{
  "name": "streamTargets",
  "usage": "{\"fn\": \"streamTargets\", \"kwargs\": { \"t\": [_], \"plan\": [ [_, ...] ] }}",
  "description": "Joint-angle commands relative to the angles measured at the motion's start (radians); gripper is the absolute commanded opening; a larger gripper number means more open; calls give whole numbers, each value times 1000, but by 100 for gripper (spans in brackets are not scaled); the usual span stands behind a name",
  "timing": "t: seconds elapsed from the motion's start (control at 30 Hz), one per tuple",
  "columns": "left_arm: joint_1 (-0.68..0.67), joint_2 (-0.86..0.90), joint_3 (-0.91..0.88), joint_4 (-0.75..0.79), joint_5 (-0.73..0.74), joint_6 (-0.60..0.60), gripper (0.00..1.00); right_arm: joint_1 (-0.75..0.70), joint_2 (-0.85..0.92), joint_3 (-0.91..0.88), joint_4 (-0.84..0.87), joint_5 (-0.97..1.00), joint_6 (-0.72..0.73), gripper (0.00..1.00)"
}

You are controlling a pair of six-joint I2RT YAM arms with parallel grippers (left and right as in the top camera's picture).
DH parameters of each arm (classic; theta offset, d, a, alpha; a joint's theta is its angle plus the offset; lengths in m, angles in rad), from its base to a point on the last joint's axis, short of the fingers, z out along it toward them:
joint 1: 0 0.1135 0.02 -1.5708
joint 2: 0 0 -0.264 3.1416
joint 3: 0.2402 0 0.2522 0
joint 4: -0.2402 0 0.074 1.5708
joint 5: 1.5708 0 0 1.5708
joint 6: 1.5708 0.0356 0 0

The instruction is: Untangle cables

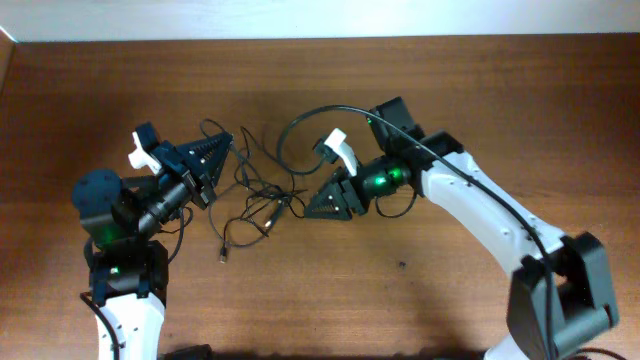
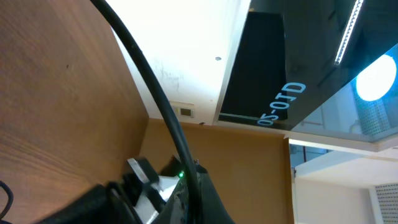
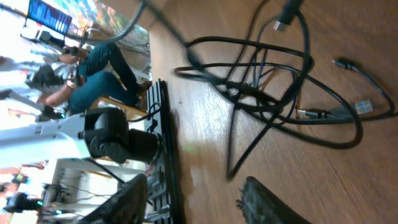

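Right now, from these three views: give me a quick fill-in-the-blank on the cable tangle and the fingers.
1. From overhead, the cables lie tangled ___ the left fingers and the right fingers.
2. In the right wrist view, the right fingers stand ___, with nothing between them.
3. The cables' sheaths are ___ in colour.
4. They hang from the left gripper, above a table with a brown ___ surface.

Missing words: between; open; black; wood

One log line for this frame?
cables tangled | left gripper at tangle edge, holding it | right gripper open, empty, beside tangle
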Motion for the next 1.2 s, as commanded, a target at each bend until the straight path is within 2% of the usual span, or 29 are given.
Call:
{"fn": "streamTargets", "kwargs": {
  "t": [0.0, 0.1, 0.13, 0.17, 0.2, 0.23, 0.27, 0.3, 0.37, 0.43, 0.47, 0.5, 0.53, 0.6, 0.7, 0.77, 0.8, 0.83, 0.87, 0.93, 0.97, 1.0, 1.03, 1.17],
  "plan": [
    [-3, -2, 12, 5, 23, -30, 0, 39, 16, 2, 16, -28, 42, 46],
    [-3, -2, 12, 5, 48, -68, 0, 82, 37, 2, 114, -32, 113, 45],
    [-3, -2, 12, 5, 50, -92, 0, 92, 48, 2, 135, -76, 124, 41],
    [-3, -2, 12, 5, 37, -96, 0, 103, 56, 2, 139, -135, 124, 25],
    [-3, -2, 12, 2, 6, -87, 4, 109, 56, 2, 132, -168, 124, 7],
    [-3, -2, 12, -19, -26, -46, 11, 110, 56, 2, 131, -196, 124, 4],
    [-3, -1, 12, -74, -51, 58, 27, 110, 51, 3, 113, -196, 125, 4],
    [-5, -1, 12, -179, -54, 260, 64, 108, 33, 3, 90, -173, 140, 4],
    [-53, -1, 12, -315, -53, 432, 99, 107, -39, 3, 68, -63, 159, 4],
    [-154, -1, 12, -391, -65, 438, 99, 107, -96, 3, 68, 34, 216, 4],
    [-226, -1, 12, -455, -117, 438, 99, 107, -117, 3, 68, 49, 225, 4],
    [-312, -1, 12, -584, -246, 436, 94, 107, -124, 3, 67, 49, 225, 4],
    [-357, -1, 12, -699, -329, 359, 84, 108, -124, 3, 50, 79, 225, 4],
    [-380, 3, 11, -780, -384, 239, 68, 107, -125, 3, 6, 138, 225, 4],
    [-397, 99, 11, -776, -397, 193, 53, 107, -167, 3, 0, 138, 225, 4],
    [-449, 211, 12, -690, -370, 188, 44, 107, -218, 3, 0, 139, 224, 4],
    [-488, 280, 12, -599, -338, 189, 47, 108, -238, 3, 0, 151, 225, 4],
    [-530, 348, 12, -502, -328, 189, 60, 107, -263, 3, 3, 159, 225, 4],
    [-564, 410, 12, -446, -342, 189, 55, 107, -287, 8, 3, 204, 225, 4],
    [-612, 531, 12, -400, -378, 189, 33, 107, -334, 49, -8, 247, 225, 4],
    [-621, 573, 12, -392, -389, 189, 35, 106, -350, 76, -8, 247, 225, 4],
    [-625, 618, 12, -388, -404, 189, 41, 106, -368, 127, -12, 257, 225, 4],
    [-625, 652, 11, -387, -415, 189, 42, 106, -380, 179, -19, 288, 225, 4],
    [-625, 673, 12, -385, -484, 204, 45, 106, -388, 376, -114, 760, 224, 4]
  ]
}}
